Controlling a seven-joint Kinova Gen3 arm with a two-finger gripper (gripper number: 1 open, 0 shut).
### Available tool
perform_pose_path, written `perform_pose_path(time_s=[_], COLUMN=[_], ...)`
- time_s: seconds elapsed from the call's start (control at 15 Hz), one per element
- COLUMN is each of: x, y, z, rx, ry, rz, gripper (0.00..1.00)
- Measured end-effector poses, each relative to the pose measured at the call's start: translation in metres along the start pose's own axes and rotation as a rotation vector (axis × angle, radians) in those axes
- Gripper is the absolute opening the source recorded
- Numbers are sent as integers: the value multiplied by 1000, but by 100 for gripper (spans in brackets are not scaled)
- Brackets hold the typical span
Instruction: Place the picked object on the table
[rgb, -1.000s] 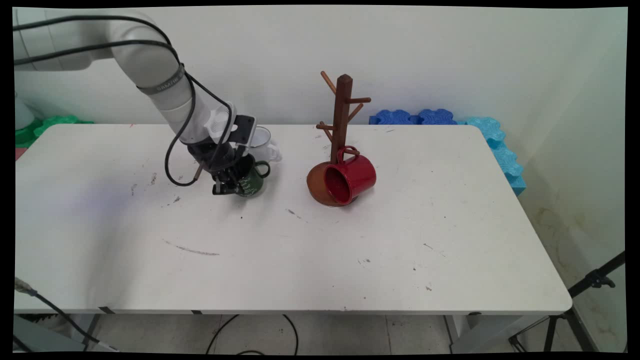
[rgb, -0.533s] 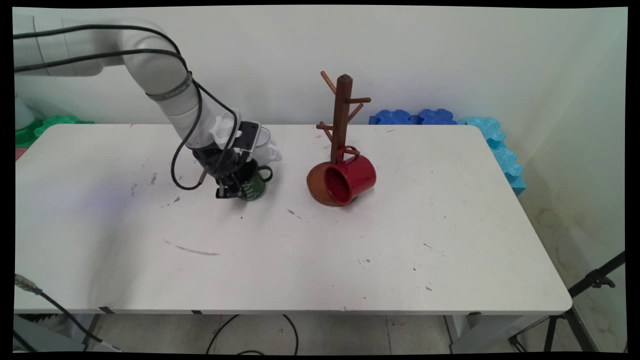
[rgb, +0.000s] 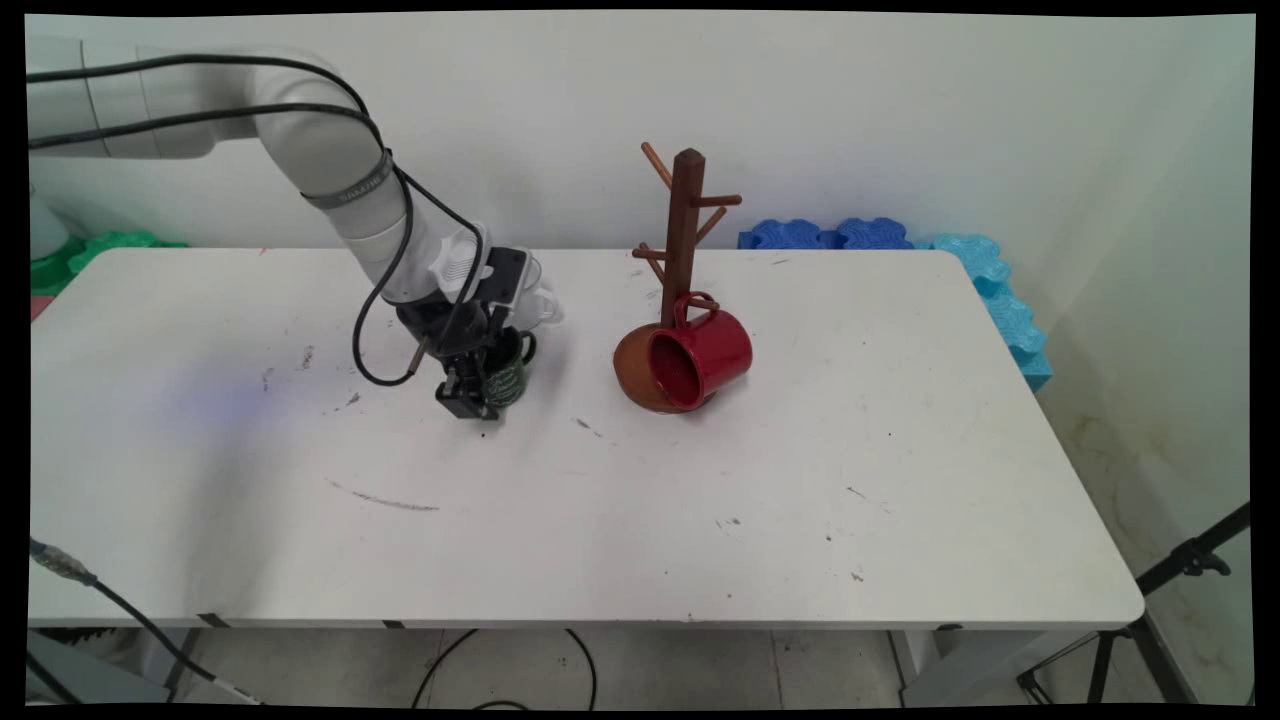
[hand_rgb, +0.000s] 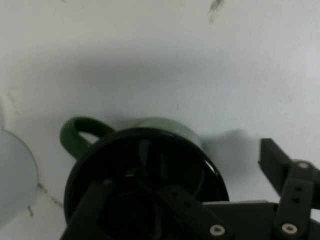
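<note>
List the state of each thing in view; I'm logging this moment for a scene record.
gripper: open, one finger inside the green mug, one outside its wall
green mug: upright on the table
white mug: upright, behind the green mug
red mug: hanging tilted from a low peg
mug tree: standing upright

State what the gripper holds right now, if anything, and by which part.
The gripper straddles the green mug's rim wall, one finger inside, one outside with a gap. Nothing is gripped yet.
</note>
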Motion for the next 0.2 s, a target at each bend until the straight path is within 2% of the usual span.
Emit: perform_pose_path(time_s=[0.2], x=[5], y=[0], z=[-13], rx=[-3], ry=[61], rz=[-33], gripper=[100])
